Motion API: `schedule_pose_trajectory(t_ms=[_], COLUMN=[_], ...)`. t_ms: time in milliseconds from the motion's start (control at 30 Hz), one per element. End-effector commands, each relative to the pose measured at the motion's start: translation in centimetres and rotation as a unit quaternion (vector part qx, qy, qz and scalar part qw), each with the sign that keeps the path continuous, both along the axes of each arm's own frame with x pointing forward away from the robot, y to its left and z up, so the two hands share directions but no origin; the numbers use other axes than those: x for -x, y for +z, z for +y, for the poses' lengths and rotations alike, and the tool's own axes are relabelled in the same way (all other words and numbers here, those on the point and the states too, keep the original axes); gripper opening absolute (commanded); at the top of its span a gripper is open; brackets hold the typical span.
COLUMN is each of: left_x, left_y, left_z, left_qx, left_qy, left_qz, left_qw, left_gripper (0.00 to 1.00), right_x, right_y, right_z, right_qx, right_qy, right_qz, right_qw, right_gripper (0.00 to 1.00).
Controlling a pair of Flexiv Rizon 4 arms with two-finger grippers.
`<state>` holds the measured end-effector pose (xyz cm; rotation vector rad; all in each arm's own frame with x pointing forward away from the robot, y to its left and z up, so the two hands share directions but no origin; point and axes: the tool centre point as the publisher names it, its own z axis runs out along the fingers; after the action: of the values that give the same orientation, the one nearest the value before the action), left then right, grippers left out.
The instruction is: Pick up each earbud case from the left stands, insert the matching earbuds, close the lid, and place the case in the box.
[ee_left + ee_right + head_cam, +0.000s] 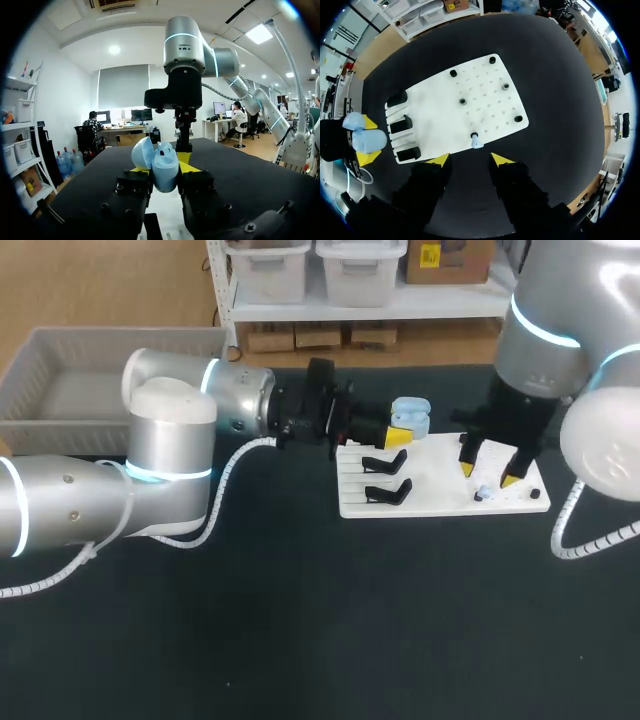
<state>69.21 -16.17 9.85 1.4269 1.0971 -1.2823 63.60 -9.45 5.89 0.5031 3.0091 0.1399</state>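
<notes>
A light blue earbud case with its lid up is held over the table behind the white board, and my left gripper is shut on it. In the left wrist view the case sits between the yellow tips, lid tilted back. My right gripper hangs open just above the board's right end. A small light blue earbud stands on a peg at the board's edge, just ahead of the gap between the right fingertips and untouched by them.
Two black stands at the board's left end carry no case. Short black pegs dot the board. A grey box sits at the table's back left, behind my left arm.
</notes>
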Motion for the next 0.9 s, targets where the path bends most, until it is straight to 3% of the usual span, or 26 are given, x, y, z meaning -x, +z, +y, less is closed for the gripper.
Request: schedule_pose_trajectory(t_ms=[33,567,900], left_x=[0.0,0.0,0.0], left_y=[0.0,0.0,0.0], left_z=[0.0,0.0,0.0], left_qx=[0.0,0.0,0.0], left_qy=[0.0,0.0,0.0], left_qz=[0.0,0.0,0.0], left_qw=[1.0,1.0,1.0], left_gripper=[0.0,0.0,0.0], right_x=[-0.2,0.0,-0.7], right_y=[-1.3,-3.6,-4.2], right_z=[-0.5,-0.5,-0.4], right_qx=[-0.001,-0.014,-0.018], right_qy=[0.001,0.014,0.01], right_qz=[-0.004,-0.007,-0.012], right_qw=[1.0,1.0,1.0], right_gripper=[0.47,0.44,0.36])
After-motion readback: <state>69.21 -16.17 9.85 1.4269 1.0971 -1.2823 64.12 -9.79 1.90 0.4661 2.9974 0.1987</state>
